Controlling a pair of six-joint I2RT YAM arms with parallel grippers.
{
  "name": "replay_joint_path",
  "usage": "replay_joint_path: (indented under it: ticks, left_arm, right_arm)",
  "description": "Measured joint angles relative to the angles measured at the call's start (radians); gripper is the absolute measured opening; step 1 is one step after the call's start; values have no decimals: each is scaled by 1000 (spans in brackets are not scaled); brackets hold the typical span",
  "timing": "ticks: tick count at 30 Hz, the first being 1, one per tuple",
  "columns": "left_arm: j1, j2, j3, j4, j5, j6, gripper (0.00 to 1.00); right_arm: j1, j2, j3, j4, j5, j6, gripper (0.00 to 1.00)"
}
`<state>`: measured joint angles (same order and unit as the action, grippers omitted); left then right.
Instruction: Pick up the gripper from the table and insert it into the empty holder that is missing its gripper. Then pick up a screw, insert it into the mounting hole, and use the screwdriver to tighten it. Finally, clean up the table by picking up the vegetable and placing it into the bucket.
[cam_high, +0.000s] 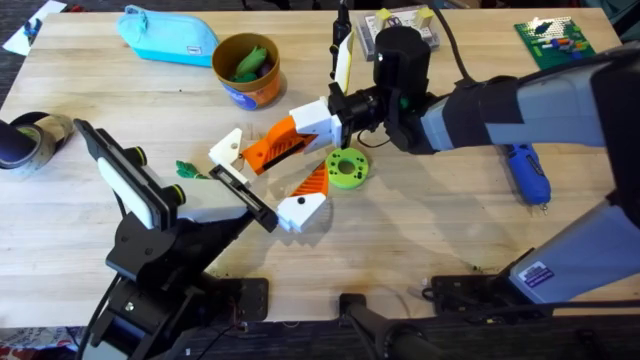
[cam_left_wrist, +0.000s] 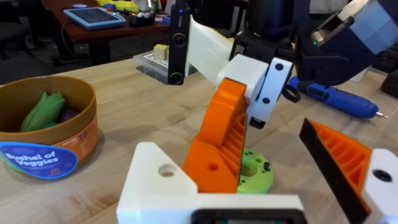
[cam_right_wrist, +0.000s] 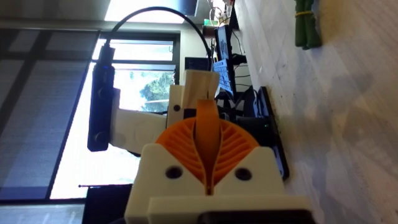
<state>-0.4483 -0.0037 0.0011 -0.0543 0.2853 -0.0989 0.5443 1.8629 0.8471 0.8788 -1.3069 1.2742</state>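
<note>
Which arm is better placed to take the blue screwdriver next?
Right, probably. The screwdriver lies on the right arm's side of the table, beside its forearm; the left gripper is farther off, past the green disc.

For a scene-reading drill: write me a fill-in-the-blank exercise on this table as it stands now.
1. The screwdriver lying on the table is bright ____.
2. The round printed disc under the grippers is ____.
3. The bucket holds toy ____.
4. The light-blue pouch lies on the bucket's ____ side in the overhead view.

Missing words: blue; green; vegetables; left
</note>
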Motion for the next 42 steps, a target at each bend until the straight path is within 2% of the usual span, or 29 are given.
replay_joint_path:
  ticks: [10, 16, 19, 26, 31, 38, 42]
  left_arm:
    - [2, 4, 4, -3, -13, -2, 994]
    - [2, 4, 5, 14, 5, 8, 994]
    - [2, 4, 5, 20, 17, 16, 994]
    - [2, 4, 5, 2, 75, 15, 994]
    - [2, 4, 5, -3, 96, -20, 994]
    - [2, 4, 5, -1, 155, -33, 994]
    - [5, 4, 5, 1, 150, -29, 994]
  right_arm:
    - [-1, 0, -1, 9, -10, 72, 17]
    - [-3, 7, -8, 206, -30, 167, 18]
    - [-5, 9, -10, 234, -34, 207, 18]
    - [-5, 9, -11, 152, -37, 214, 19]
    - [-9, 8, -9, 49, -37, 166, 20]
    - [18, 8, 5, 34, -14, 139, 20]
    - [30, 8, 21, 23, 8, 132, 20]
